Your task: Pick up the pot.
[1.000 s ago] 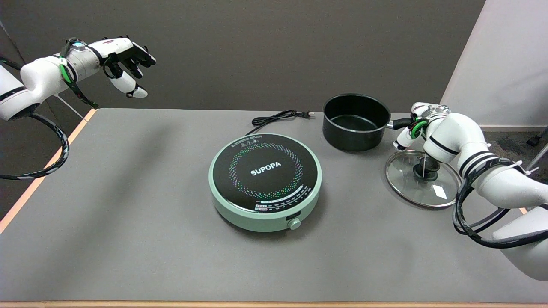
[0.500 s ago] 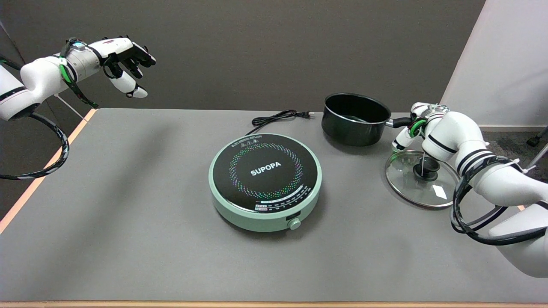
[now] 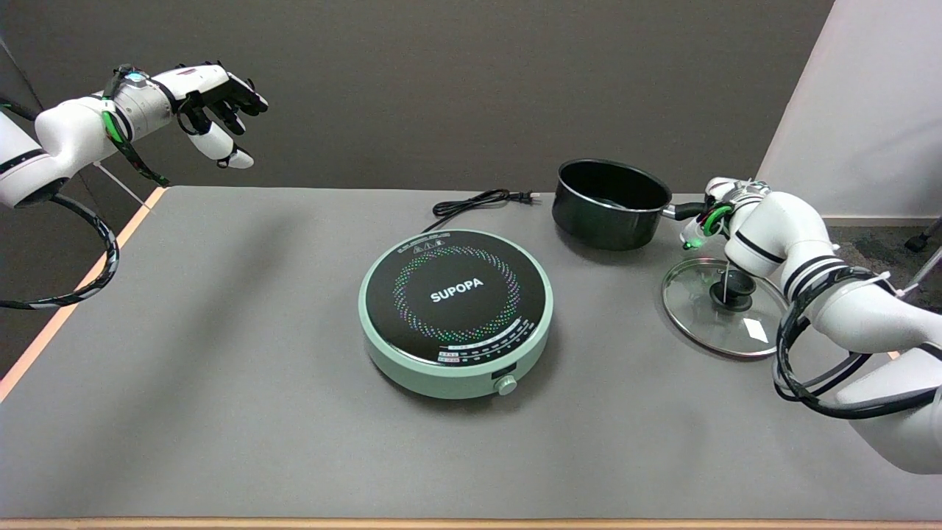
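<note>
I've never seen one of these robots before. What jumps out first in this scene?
The mint-green induction cooker with SUPOPA on its black top sits mid-table and draws the eye first. Behind it to the right, the right hand grips the handle of a black pot, which rests tilted on the grey table. Just in front of that hand a glass lid lies flat, and at upper left the other hand hangs idle in the air.

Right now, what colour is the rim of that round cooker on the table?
Pale mint green around the cooker, clearest in the head view.
</note>
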Controlling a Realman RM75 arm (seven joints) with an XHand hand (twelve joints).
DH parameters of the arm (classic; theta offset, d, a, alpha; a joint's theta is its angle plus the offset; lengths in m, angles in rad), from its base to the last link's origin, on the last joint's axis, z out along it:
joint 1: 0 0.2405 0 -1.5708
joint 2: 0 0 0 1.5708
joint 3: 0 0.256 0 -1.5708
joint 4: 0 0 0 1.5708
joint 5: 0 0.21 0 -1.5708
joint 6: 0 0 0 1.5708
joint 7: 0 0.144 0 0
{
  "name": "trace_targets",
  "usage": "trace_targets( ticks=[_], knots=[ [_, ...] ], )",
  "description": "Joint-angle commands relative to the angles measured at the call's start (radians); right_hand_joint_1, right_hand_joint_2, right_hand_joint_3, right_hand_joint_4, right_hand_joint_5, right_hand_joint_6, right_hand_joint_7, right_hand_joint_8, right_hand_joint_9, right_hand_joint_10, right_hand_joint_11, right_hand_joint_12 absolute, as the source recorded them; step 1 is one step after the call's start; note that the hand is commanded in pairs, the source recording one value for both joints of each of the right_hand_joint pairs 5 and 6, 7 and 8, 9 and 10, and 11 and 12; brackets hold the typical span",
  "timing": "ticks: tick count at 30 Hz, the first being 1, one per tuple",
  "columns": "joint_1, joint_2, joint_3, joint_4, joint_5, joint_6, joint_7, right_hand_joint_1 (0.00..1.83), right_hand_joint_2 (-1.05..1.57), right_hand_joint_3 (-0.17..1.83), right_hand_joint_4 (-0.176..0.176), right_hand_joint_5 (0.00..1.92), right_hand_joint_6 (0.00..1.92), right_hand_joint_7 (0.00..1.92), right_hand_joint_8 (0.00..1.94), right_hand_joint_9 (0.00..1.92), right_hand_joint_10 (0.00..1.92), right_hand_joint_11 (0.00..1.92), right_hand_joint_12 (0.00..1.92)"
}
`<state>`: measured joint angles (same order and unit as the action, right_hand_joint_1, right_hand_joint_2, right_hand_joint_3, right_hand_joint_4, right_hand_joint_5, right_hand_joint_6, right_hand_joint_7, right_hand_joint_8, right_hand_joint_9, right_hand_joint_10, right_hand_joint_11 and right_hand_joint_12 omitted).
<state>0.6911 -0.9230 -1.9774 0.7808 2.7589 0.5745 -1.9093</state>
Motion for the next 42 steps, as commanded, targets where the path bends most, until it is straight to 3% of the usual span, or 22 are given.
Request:
trace_targets(
  ticks=[1, 9, 26, 35, 42],
  knots=[
    [0.014, -0.006, 0.01, -0.025, 0.0, -0.01, 0.007, 0.84, 1.48, 0.66, -0.028, 1.92, 1.92, 1.92, 1.92, 1.92, 1.92, 1.92, 1.92],
    [0.01, -0.006, 0.016, -0.026, 0.0, -0.037, 0.007, 0.83, 1.52, 0.82, -0.03, 1.92, 1.92, 1.92, 1.92, 1.92, 1.92, 1.92, 1.92],
    [-0.057, 0.021, 0.094, 0.058, -0.006, -0.14, 0.008, 0.82, 1.57, 0.64, -0.031, 1.92, 1.92, 1.92, 1.92, 1.92, 1.92, 1.92, 1.92],
    [-0.163, 0.064, 0.223, 0.172, -0.027, -0.266, 0.008, 0.83, 1.57, 0.62, -0.031, 1.92, 1.92, 1.92, 1.92, 1.92, 1.92, 1.92, 1.92],
    [-0.299, 0.079, 0.416, 0.261, -0.024, -0.437, 0.008, 0.83, 1.57, 0.63, -0.031, 1.92, 1.92, 1.92, 1.92, 1.92, 1.92, 1.92, 1.92]
  ],
)
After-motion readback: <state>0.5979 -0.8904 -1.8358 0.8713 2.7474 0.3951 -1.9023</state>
